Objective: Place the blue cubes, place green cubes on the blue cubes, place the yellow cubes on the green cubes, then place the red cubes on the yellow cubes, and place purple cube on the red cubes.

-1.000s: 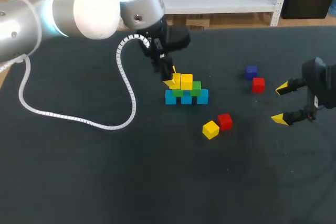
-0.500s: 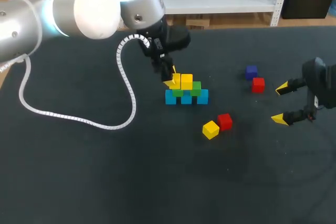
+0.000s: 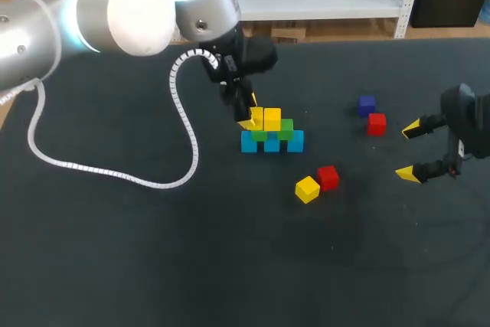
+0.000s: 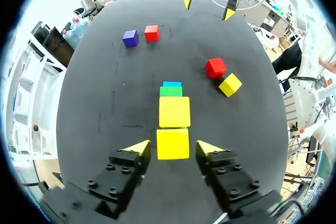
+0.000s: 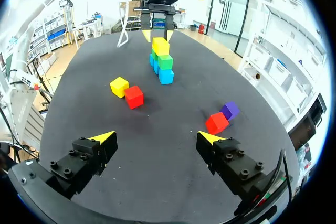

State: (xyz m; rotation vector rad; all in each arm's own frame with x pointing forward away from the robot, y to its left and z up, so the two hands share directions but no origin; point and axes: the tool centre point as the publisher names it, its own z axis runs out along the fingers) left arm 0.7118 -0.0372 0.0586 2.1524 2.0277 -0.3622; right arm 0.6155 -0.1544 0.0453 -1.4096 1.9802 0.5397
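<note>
A stack stands mid-table: three blue cubes (image 3: pixel 271 144) in a row, two green cubes (image 3: pixel 285 129) on them, and two yellow cubes (image 3: pixel 272 119) on top. My left gripper (image 3: pixel 250 112) sits at the stack's left end, straddling the nearer yellow cube (image 4: pixel 172 144). Narrow gaps show on both sides of that cube, so my left gripper (image 4: pixel 173 149) is open. Loose on the table are a yellow cube (image 3: pixel 307 189), a red cube (image 3: pixel 328 177), a second red cube (image 3: pixel 376 123) and a purple cube (image 3: pixel 367 104). My right gripper (image 3: pixel 413 151) is open and empty at the right.
A white coiled cable (image 3: pixel 107 170) from my left arm trails over the table's left half. In the right wrist view the stack (image 5: pixel 164 59) stands far ahead of my right gripper (image 5: pixel 156 139), and the loose cubes lie between them.
The left gripper's fingertips have spread slightly apart at the top yellow cube. The cubes and the right arm have not moved.
</note>
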